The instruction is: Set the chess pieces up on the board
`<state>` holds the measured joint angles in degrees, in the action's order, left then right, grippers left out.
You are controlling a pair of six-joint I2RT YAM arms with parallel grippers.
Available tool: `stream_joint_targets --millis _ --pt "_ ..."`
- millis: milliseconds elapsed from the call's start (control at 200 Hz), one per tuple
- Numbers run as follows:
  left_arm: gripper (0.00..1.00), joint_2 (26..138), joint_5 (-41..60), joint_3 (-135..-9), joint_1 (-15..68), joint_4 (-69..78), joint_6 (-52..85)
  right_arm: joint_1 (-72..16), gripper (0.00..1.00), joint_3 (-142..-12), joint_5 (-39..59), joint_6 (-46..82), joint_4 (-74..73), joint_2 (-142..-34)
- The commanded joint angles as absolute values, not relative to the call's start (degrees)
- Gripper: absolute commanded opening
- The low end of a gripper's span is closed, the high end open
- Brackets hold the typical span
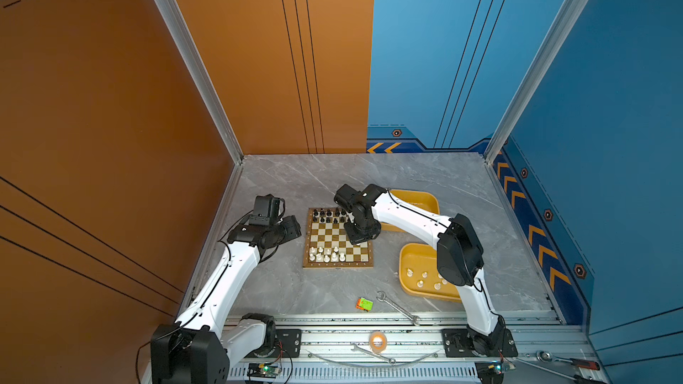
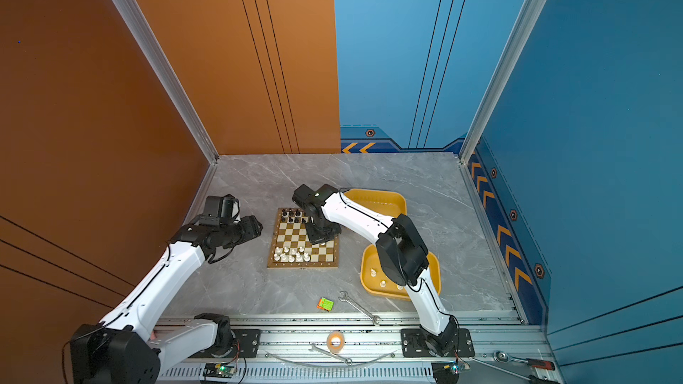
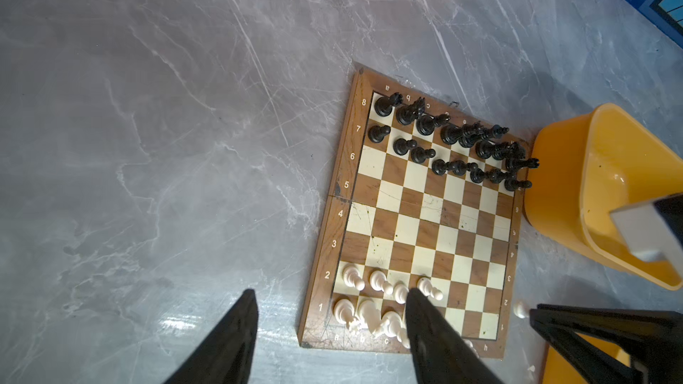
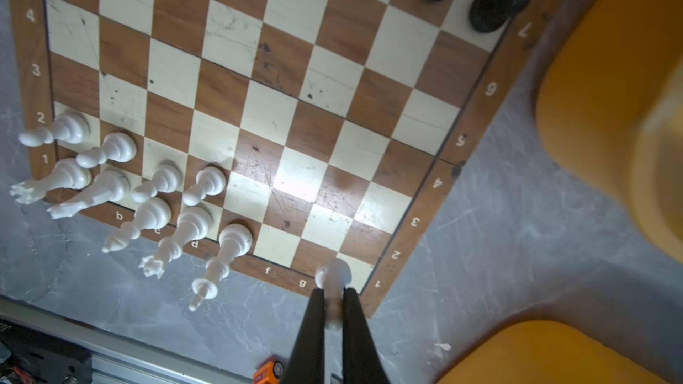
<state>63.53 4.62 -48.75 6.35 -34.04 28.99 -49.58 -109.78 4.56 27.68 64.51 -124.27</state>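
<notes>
Right gripper (image 4: pixel 333 291) is clamped on a white piece (image 4: pixel 332 272) over the board's (image 4: pixel 281 68) bare white-side corner; left gripper (image 3: pixel 331 291), jaws apart and empty, hovers beside the board

Wrench (image 1: pixel 398 308), green block (image 1: pixel 364 304), tape roll (image 1: pixel 371 341)

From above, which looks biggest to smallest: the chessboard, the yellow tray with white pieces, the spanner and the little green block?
In a top view:
1. the board and the yellow tray look about alike; the right arm hides part of the tray.
2. the spanner
3. the green block
</notes>
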Motion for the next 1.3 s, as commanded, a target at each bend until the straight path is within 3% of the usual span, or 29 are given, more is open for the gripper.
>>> stream_joint_targets --millis 0,1292 --pt "0.65 62.50 6.32 -48.27 5.67 -34.52 28.69 -50.57 0.07 -112.64 5.18 26.59 66.45 -126.25" --pt "0.64 61.47 11.38 -46.10 0.63 -34.10 25.68 -53.45 0.09 -121.38 8.41 28.20 67.32 -135.59"
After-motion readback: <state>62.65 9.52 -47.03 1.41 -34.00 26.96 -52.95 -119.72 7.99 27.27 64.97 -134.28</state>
